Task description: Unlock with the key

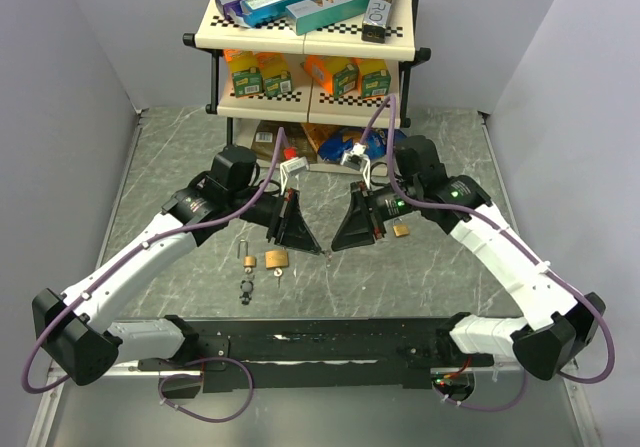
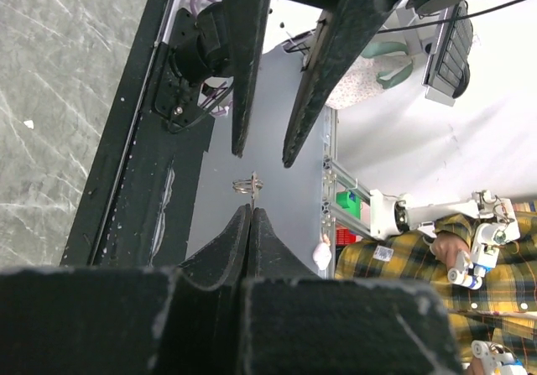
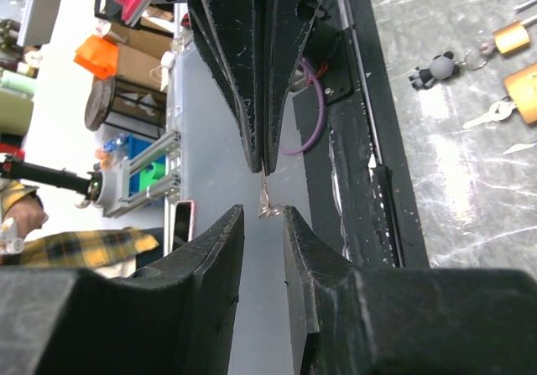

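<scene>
My left gripper [image 1: 320,253] is shut on a small silver key [image 2: 246,184], whose ring sticks out past the fingertips. My right gripper [image 1: 336,249] faces it tip to tip above the table's middle. Its jaws stand open around the key's ring [image 3: 267,205], with a gap left on one side. In the right wrist view the left gripper's shut fingers [image 3: 264,132] hang just above the right gripper [image 3: 263,211]. A brass padlock [image 1: 276,259] lies on the table left of the grippers. A second padlock [image 1: 400,230] lies beside the right arm.
A loose key [image 3: 485,117] and a small grey toy keychain [image 1: 247,289] lie by the left padlock. A three-tier shelf [image 1: 310,37] with boxes stands at the back. The black base rail [image 1: 300,342] runs along the near edge.
</scene>
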`<action>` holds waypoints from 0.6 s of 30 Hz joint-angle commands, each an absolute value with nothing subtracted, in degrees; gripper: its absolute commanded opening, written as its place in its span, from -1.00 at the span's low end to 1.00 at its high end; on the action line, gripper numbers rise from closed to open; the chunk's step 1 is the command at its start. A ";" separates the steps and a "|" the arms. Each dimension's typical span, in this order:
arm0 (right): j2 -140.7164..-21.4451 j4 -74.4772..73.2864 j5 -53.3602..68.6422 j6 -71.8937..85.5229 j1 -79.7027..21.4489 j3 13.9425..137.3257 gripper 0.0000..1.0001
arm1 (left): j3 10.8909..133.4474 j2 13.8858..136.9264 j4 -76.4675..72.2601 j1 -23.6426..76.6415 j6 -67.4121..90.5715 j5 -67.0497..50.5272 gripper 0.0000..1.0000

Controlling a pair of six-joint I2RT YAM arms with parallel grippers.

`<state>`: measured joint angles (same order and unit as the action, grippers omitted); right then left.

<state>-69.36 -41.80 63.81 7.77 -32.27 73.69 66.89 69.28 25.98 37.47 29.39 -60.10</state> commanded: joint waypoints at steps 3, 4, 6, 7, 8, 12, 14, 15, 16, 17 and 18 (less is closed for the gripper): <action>-70.57 -41.92 66.71 6.24 -33.31 73.83 -0.36 | 69.61 69.52 24.17 37.44 29.09 -62.93 -0.98; -70.66 -42.10 66.71 6.24 -33.48 74.00 -0.37 | 69.61 69.61 23.39 37.35 29.27 -63.02 -0.98; -71.19 -42.27 66.80 5.98 -33.66 74.18 -0.38 | 69.61 69.78 22.59 37.44 29.88 -63.37 -0.98; -71.28 -42.28 66.97 5.89 -33.84 74.27 -0.39 | 69.52 69.79 21.98 37.44 30.06 -63.54 -0.98; -71.63 -42.45 67.06 5.80 -33.92 74.27 -0.40 | 69.52 69.96 21.89 37.44 30.06 -63.63 -0.98; -72.25 -43.06 67.32 5.27 -34.45 75.06 -0.44 | 69.43 70.05 21.71 37.44 30.06 -63.72 -0.98; -72.60 -43.42 67.50 4.92 -34.72 75.32 -0.49 | 69.43 70.05 21.97 37.35 29.71 -63.46 -0.98; -72.68 -43.50 67.41 4.75 -34.80 75.32 -0.51 | 69.43 70.05 21.97 37.44 29.79 -63.20 -0.98; -72.69 -43.51 67.59 4.66 -34.80 75.41 -0.57 | 69.35 70.05 21.80 37.35 29.88 -63.11 -0.98; -72.77 -43.51 67.76 4.66 -34.80 75.50 -0.61 | 69.17 69.96 21.45 37.35 30.06 -62.93 -0.98; -72.86 -43.59 67.94 4.66 -34.80 75.50 -0.64 | 69.08 69.87 21.18 37.35 30.06 -62.76 -0.98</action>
